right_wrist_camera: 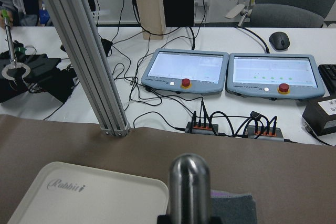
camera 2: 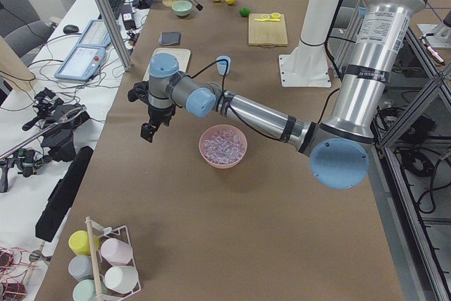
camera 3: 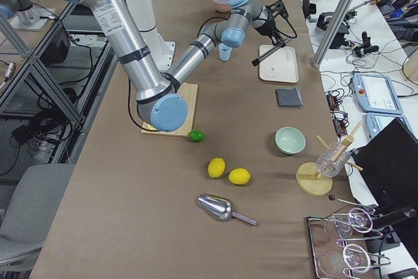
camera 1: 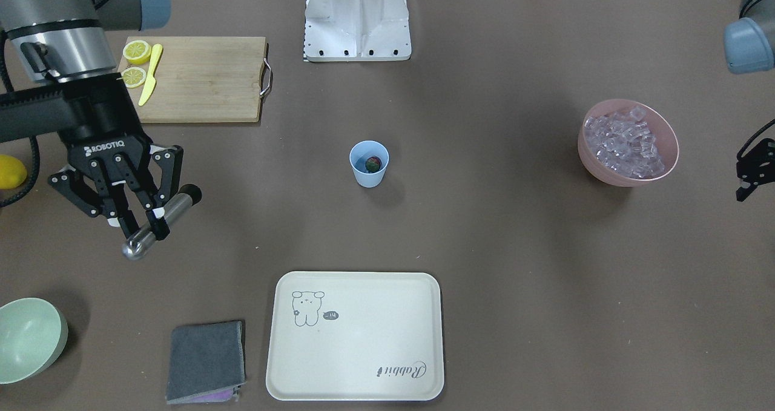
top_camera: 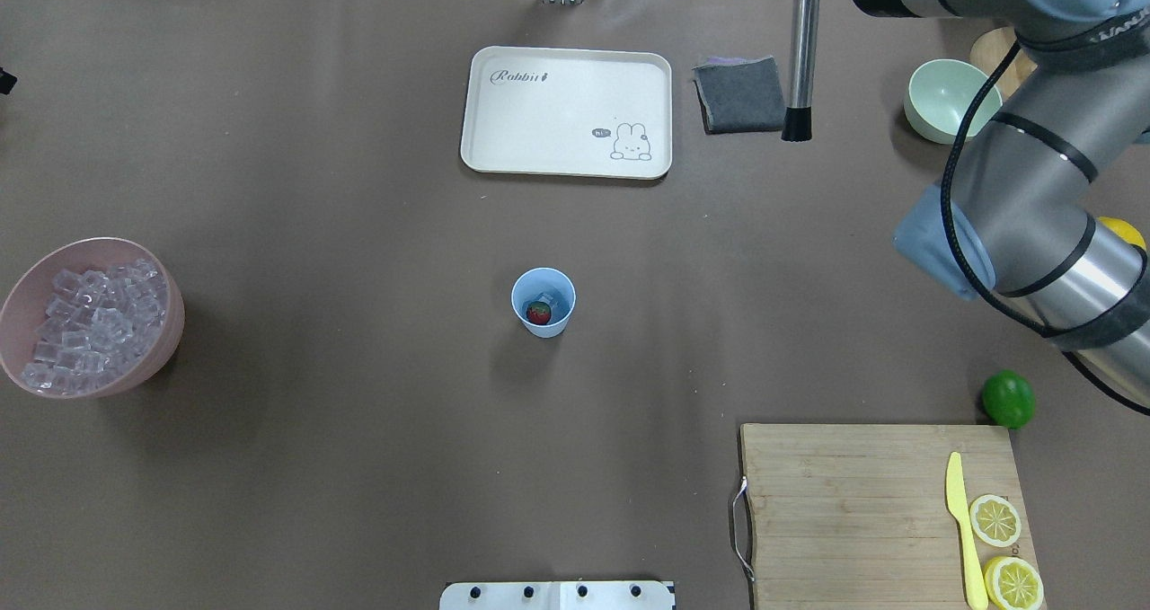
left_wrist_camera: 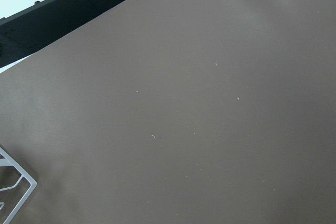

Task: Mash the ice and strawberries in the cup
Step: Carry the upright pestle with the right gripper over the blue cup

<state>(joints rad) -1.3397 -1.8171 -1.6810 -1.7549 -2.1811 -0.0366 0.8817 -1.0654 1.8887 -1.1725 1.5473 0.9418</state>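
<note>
Brown paper covers the counter (camera 1: 484,229); at its middle the light-blue cup (camera 1: 369,164) stands upright with the red strawberry (camera 1: 373,163) lying inside it; the ice (camera 1: 626,144) is heaped in a pink bowl (camera 1: 671,157), well apart from the cup towards the robot's left. The right end effector (camera 1: 145,224) hangs above the counter on the robot's right, its fingers clamped across a steel muddler (camera 1: 172,208) with a black end. The left end effector (camera 1: 751,175) shows only at the view's edge beyond the pink bowl; it is open.
</note>
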